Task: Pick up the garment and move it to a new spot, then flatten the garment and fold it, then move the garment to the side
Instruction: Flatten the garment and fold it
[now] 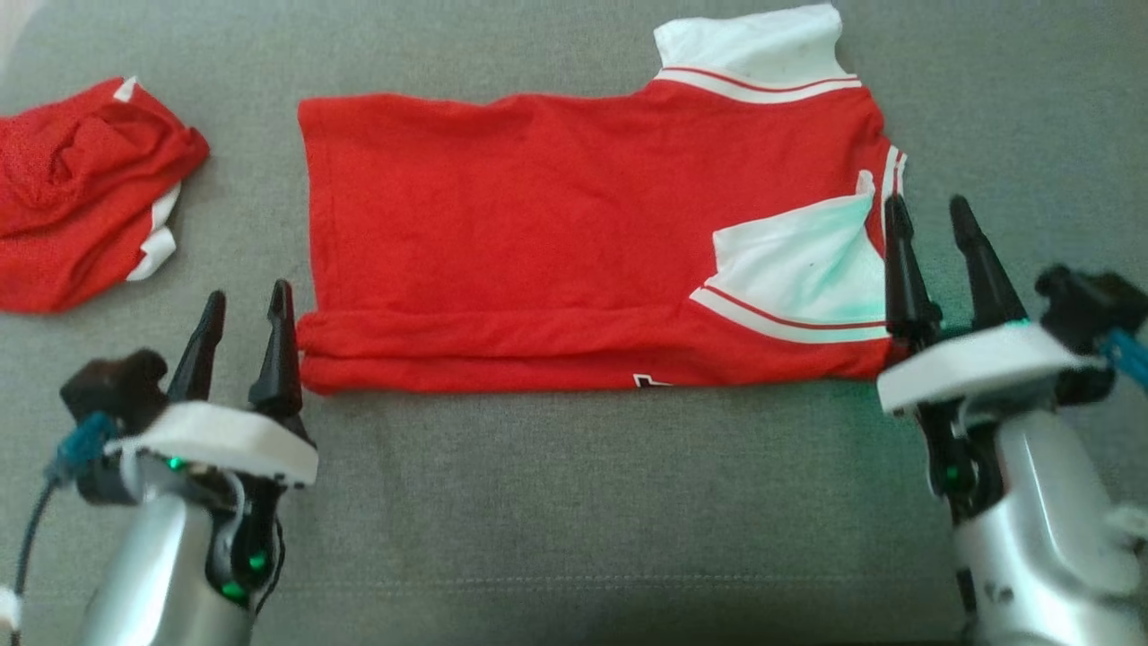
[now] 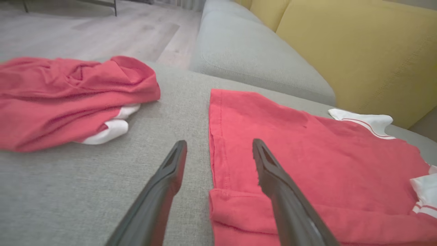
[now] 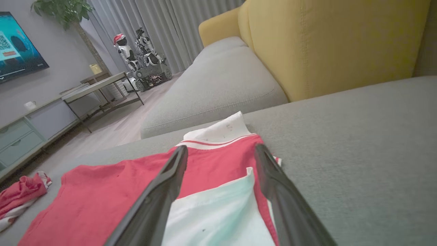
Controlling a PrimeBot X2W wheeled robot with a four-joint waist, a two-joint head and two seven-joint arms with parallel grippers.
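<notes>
So, garment (image 1: 538, 233): a red shirt with white trim, spread flat on the grey sofa seat (image 1: 574, 520) between my two grippers. Its near long edge is turned over into a narrow fold (image 1: 502, 354).
My left gripper (image 1: 249, 292): fingers spread with nothing between them, just beside the shirt's hem end. My left wrist view has one finger above the hem.
My right gripper (image 1: 926, 204): fingers spread too and empty, at the shoulder end by the white sleeve (image 1: 798, 269).
Other cloth: a crumpled red piece (image 1: 81, 188) lies well apart on my left.
Handling, as I judge it: light, limp knit. It will sag when lifted and drag on the seat fabric, and a one-sided pinch would pull the fold askew.
Where I would take hold: at the two ends of the folded near edge, pinching all layers together and lifting evenly with both grippers.
Stage, I reckon: flattened with a first fold made; more folding and the move aside remain.
</notes>
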